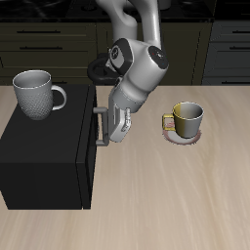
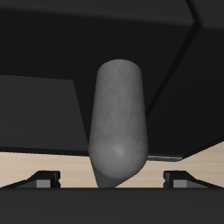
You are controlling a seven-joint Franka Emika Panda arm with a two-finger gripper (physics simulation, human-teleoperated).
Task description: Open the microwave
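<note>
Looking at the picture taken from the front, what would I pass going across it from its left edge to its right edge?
Grey mug on top of the microwave → microwave's bar handle → end effector → yellowish mug on a small plate.

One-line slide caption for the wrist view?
End effector straddling the microwave's grey bar handle, fingertips either side.

The large matte black box microwave (image 1: 44, 156) is set on the light wooden table (image 1: 176, 210), at the left. A grey metal mug (image 1: 36, 94) is placed on top of the microwave. The grey vertical bar handle (image 1: 98, 126) is found on the microwave's side, with the white two-finger gripper (image 1: 107, 129) placed at it. Farther off, a brass-coloured mug (image 1: 186, 118) is set on a round coaster (image 1: 182, 140). Dark cabinet drawers (image 1: 49, 39) are ranged behind the table.
</note>
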